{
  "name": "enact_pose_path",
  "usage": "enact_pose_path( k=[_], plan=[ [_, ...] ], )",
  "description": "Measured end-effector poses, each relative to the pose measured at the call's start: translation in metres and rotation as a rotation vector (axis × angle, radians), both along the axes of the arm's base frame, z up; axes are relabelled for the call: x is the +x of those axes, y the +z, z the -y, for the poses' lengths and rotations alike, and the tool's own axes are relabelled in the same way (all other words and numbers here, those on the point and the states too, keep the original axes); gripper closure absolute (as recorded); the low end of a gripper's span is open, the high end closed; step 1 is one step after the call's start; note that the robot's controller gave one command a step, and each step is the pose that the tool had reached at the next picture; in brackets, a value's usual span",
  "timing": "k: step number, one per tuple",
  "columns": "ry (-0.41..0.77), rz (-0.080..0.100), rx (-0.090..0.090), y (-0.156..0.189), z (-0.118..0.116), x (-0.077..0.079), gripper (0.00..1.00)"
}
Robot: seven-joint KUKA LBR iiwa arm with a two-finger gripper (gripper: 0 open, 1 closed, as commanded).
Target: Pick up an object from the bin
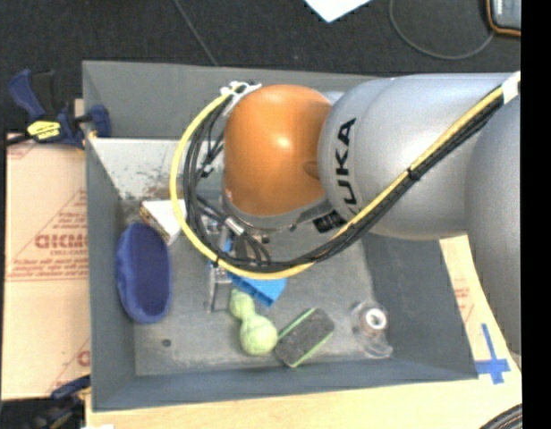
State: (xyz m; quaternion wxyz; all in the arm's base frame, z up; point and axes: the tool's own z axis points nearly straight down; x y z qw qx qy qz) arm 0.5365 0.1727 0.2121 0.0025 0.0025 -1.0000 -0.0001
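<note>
Low in the middle of the frame, under the orange cover (271, 155) of the arm (419, 159), the gripper (219, 282) hangs close to the floor of the bin (405, 280). Cables (190, 195) and the cover hide most of it, so I cannot tell whether it is spread or closed, nor whether it grips anything. Just right of it, partly under the wrist, lies a bright blue piece (259, 287) with a pointed corner. Just below that lies a pale green pear-shaped toy (250, 326), close to the gripper's tip. Right of the toy, touching it, lies a dark sponge (305, 336) with a green edge, tilted. Further right, apart, lies a small clear cup (373, 323). At the left lies a dark blue pouch (142, 272), with a white piece (159, 216) above it.
</note>
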Motion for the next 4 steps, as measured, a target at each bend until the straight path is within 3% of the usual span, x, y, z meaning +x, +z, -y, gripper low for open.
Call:
enact_pose_path(
  k=[1,2,3,4],
  plan=[
    [-0.005,0.008,0.002,0.005,0.001,0.002,0.0],
    [0.116,0.0,0.002,-0.138,0.089,0.052,0.0],
    [-0.389,0.022,0.009,-0.048,0.07,0.017,0.0],
    [-0.092,0.016,0.002,-0.113,0.105,0.059,0.0]
  ],
)
